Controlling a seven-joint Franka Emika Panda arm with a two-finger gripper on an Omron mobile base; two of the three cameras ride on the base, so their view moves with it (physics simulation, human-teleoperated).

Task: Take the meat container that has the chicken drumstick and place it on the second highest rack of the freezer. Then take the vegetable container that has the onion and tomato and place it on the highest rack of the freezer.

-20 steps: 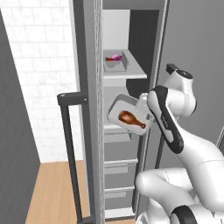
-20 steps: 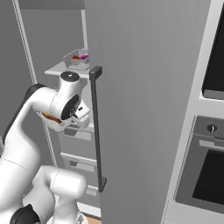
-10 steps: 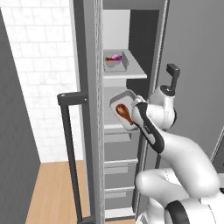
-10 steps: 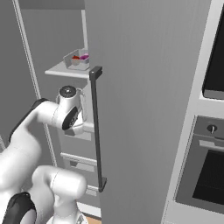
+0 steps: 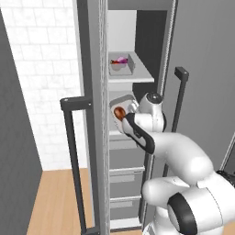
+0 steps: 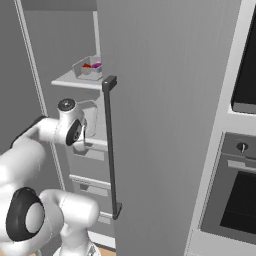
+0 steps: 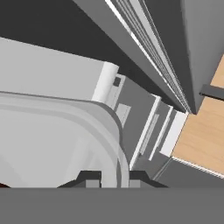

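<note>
Freezer (image 5: 98,137) stands open, its dark door handle (image 5: 73,156) at lower left of the left base view. Vegetable container (image 5: 121,64) with onion (image 5: 122,59) and tomato (image 6: 87,65) sits on the highest rack (image 5: 137,75), upper centre. Below it, the meat container (image 5: 123,110) with the chicken drumstick (image 5: 120,112) is at the second highest rack (image 6: 97,141); the gripper (image 7: 109,177) is clamped on its rim

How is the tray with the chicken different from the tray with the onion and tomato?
The chicken tray is gripped at its rim by the robot's jaws and sits at the second shelf; the vegetable tray rests free on the top shelf. The chicken tray holds one brown drumstick; the vegetable tray holds a pink onion and a red tomato. Both are pale grey trays inside the freezer.
</note>
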